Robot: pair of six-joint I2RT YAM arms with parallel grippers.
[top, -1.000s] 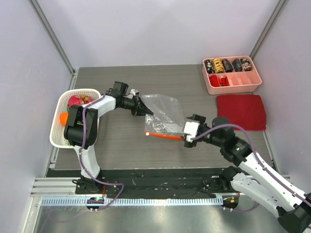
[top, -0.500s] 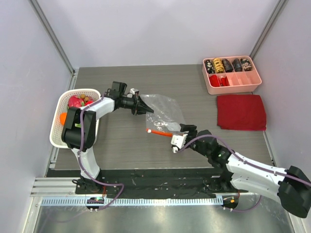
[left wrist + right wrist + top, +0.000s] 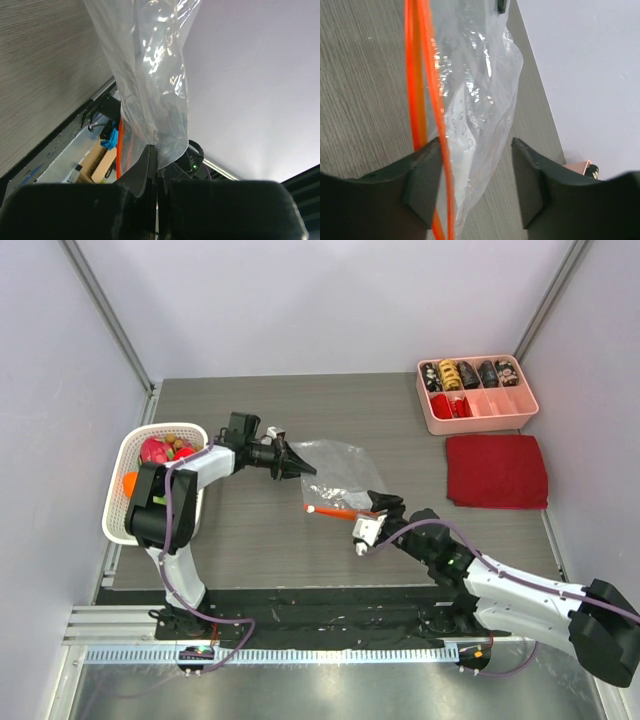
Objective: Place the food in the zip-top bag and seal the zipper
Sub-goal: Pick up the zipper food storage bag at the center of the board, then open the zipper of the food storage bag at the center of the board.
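The clear zip-top bag [image 3: 340, 472] is held up over mid-table with its orange-red zipper [image 3: 330, 510] along the near edge. My left gripper [image 3: 300, 468] is shut on the bag's far left corner, seen pinched in the left wrist view [image 3: 157, 156]. My right gripper [image 3: 375, 508] is open at the zipper's right end. In the right wrist view [image 3: 475, 152] the bag [image 3: 475, 115] and zipper [image 3: 427, 95] run between the spread fingers, nearer the left finger. The orange fruit [image 3: 131, 480] and red fruit [image 3: 185, 452] sit in the white basket [image 3: 118, 525]. The lettuce is mostly hidden there.
The basket at the left edge also holds a pink dragon fruit [image 3: 153, 449]. A pink compartment tray [image 3: 500, 408] stands at the back right, with a dark red cloth [image 3: 497, 470] in front of it. Walls close in the table on three sides.
My right gripper has moved left along the bag's mouth and lower towards the table. The bag still hangs in the air. My left gripper has kept its hold on the corner.
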